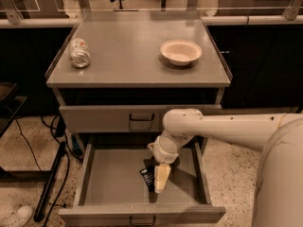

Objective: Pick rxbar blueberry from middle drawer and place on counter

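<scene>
Down in the lower middle of the frame, the middle drawer (pixel 109 178) stands open and the gripper (pixel 161 178) hangs inside it, pointing down. The rxbar blueberry (pixel 147 178) sits right against its left side, dark wrapper, maybe tipped up a bit. Honestly can't tell whether the gripper is open or clamped on it. The bar should be light and slightly bendy with a slick wrapper, so I'd pinch across its narrow width, mid-length. The counter (pixel 128 56) up top carries a glass jar (pixel 79 52) and a bowl (pixel 180 51).
</scene>
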`<action>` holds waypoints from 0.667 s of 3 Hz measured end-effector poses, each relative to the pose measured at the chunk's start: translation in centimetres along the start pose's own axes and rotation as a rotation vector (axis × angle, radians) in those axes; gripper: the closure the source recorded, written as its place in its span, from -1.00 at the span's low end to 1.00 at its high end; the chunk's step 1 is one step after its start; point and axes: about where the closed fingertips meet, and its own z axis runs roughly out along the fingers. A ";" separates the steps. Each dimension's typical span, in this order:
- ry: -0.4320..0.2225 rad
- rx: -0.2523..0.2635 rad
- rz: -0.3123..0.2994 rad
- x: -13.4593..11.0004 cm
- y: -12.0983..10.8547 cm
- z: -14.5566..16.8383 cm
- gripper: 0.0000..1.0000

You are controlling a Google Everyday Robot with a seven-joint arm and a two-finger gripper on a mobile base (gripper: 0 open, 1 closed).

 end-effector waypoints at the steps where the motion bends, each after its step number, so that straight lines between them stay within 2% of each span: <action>1: -0.005 0.006 0.019 -0.5 -0.7 4.2 -1.00; 2: -0.006 0.005 0.020 -0.6 -0.7 4.4 -1.00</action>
